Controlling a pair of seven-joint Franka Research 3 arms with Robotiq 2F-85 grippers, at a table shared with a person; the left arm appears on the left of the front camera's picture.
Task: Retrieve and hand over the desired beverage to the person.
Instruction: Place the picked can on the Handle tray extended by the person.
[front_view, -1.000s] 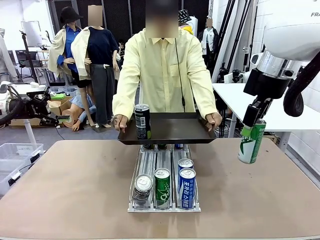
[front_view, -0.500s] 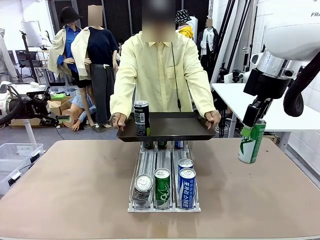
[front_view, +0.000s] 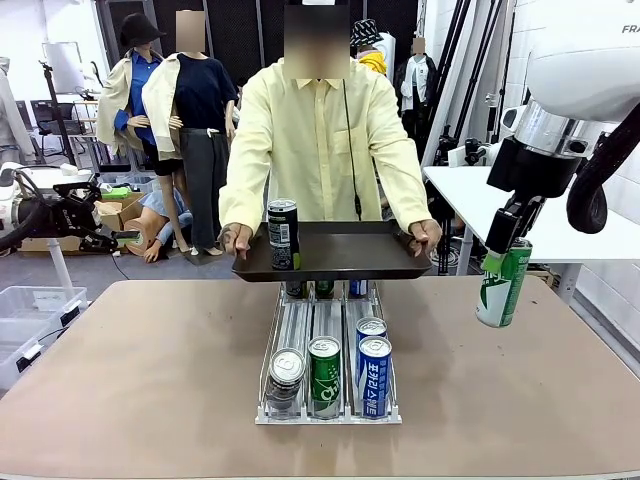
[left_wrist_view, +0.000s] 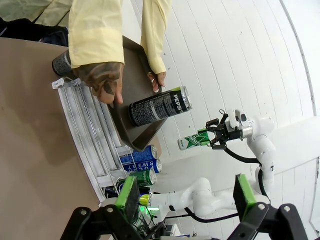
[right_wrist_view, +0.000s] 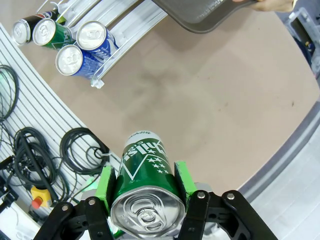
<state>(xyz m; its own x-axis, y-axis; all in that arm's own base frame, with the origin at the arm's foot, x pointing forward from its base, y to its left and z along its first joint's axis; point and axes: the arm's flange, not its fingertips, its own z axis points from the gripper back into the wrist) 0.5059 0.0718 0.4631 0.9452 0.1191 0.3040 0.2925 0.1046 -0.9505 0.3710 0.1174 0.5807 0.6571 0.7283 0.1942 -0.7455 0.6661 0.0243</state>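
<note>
The person (front_view: 318, 150) stands beyond the can rack (front_view: 328, 360), holding a dark tray (front_view: 340, 255) level over its far end; since a second ago the tray has risen slightly and drawn back toward them. One black can (front_view: 283, 235), marked PEPSI in the left wrist view, stands upright on the tray's left part. In the rack's near end sit a dark can, a green can and two blue cans. Right of the rack, the right gripper (front_view: 497, 262) is clamped on a green can (front_view: 502, 285), held above the table (front_view: 140, 380). The left gripper (left_wrist_view: 185, 192) has its fingers spread apart.
</note>
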